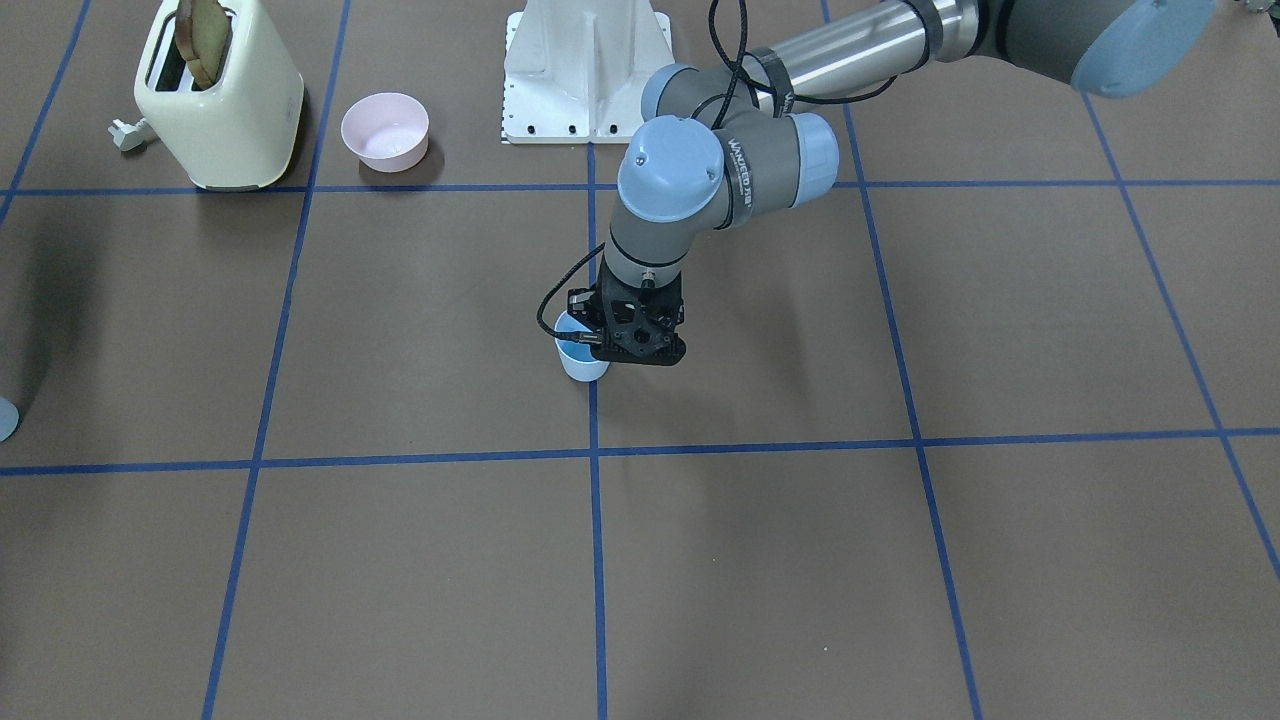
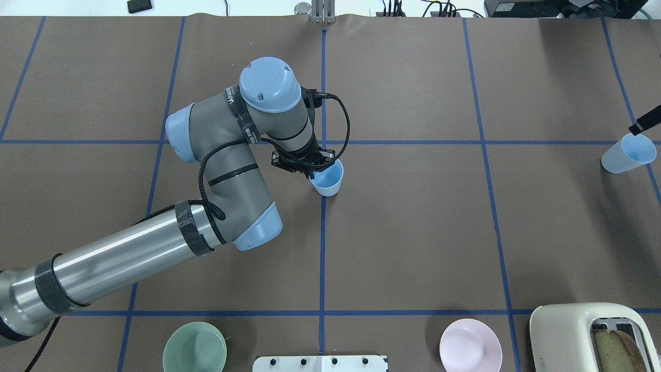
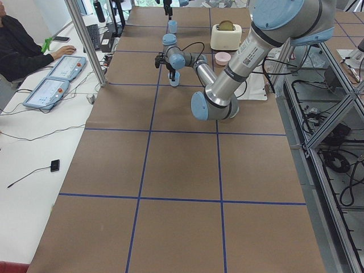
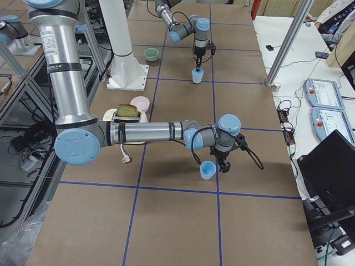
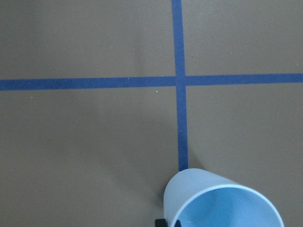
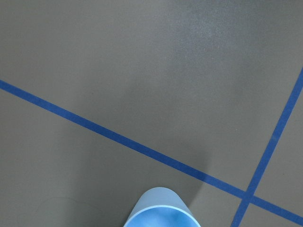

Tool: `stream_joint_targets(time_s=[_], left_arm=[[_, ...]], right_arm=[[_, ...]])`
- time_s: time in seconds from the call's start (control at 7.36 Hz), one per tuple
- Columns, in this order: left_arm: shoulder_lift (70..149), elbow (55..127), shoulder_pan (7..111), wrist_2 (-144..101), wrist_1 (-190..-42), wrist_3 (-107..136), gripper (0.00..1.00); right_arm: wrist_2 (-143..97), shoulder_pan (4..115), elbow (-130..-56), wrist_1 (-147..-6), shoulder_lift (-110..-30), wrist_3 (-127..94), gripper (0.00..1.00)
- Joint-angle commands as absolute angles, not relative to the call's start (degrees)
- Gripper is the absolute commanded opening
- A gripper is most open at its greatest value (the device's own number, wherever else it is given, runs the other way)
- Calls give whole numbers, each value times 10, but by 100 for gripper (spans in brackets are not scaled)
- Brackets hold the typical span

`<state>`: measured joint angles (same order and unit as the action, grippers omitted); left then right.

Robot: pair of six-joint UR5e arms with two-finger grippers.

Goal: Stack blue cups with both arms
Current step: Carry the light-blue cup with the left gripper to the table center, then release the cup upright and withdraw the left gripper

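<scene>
One blue cup [image 2: 329,181] stands upright near the table's middle, on a blue tape line. My left gripper [image 2: 313,172] points down at its rim and is shut on it; a black fingertip shows against the cup's wall [image 5: 222,203] in the left wrist view. In the front view this cup [image 1: 580,362] is half hidden by the gripper [image 1: 592,342]. The second blue cup [image 2: 626,154] stands on the table's right side. My right gripper [image 4: 223,165] is close beside its rim [image 4: 208,170]. Only one finger [image 2: 644,124] shows overhead, so I cannot tell whether it is open. The right wrist view shows that cup [image 6: 160,213] below.
A cream toaster [image 2: 594,336] with a slice of bread, a pink bowl [image 2: 470,345] and a pale green bowl [image 2: 194,347] sit along the robot's side of the table. The white pedestal [image 1: 585,70] stands between the bowls. An operator sits beyond the far edge.
</scene>
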<state>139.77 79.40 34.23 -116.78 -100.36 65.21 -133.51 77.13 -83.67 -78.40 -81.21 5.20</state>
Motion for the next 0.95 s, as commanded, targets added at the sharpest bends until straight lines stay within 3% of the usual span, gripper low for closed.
stream_joint_targets(time_s=[0.0,0.41,0.81], left_arm=[[1395,800,343,-1136,-1023,649,97],[1393,823,348,-1133,-1017,649,98],[1312,888,403,-1170,-1014,608,98]], right_arm=[[-1335,771,-837,-784,-812,52,100],[-1335,771,-836,-784,-812,54,100],[-1334,772,-834,-784,-817,81,100]])
